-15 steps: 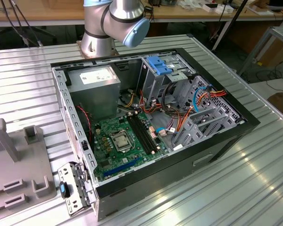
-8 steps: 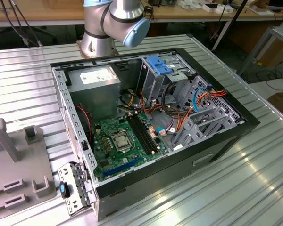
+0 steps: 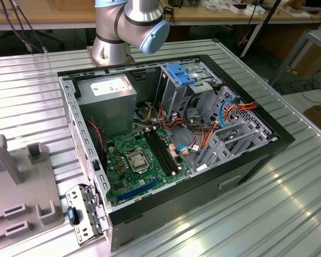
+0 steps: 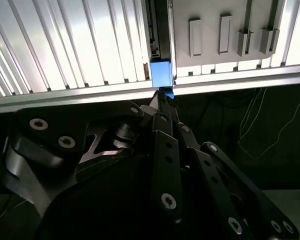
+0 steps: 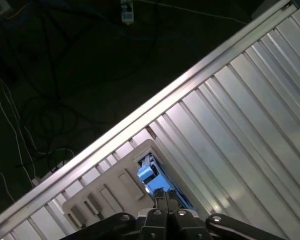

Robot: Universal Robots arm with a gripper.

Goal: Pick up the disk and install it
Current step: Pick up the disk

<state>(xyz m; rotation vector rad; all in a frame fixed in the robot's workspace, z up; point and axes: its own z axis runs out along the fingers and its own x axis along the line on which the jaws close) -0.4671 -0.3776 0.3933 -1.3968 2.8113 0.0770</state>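
The disk (image 4: 161,74) stands on edge along one side of a grey fixture plate (image 4: 210,55), its bright blue carrier end toward me and its dark edge running away behind it. Its blue end (image 5: 147,174) shows too in the first wrist view, at the edge of the fixture plate (image 5: 110,192). My gripper (image 4: 165,100) hangs right over that blue end, its black fingers drawn together. In the first wrist view the gripper (image 5: 166,196) looks shut, tips just short of the blue part. Whether the tips pinch the carrier I cannot tell.
An open computer case (image 3: 246,176) lies on the ribbed metal table, with drive bays under a wide blue latch (image 3: 181,74) at its far end. The arm's base (image 3: 134,21) rises behind it. The grey fixture plate (image 3: 21,187) is at the exterior view's left. The table edge rail (image 5: 190,82) borders dark floor with cables.
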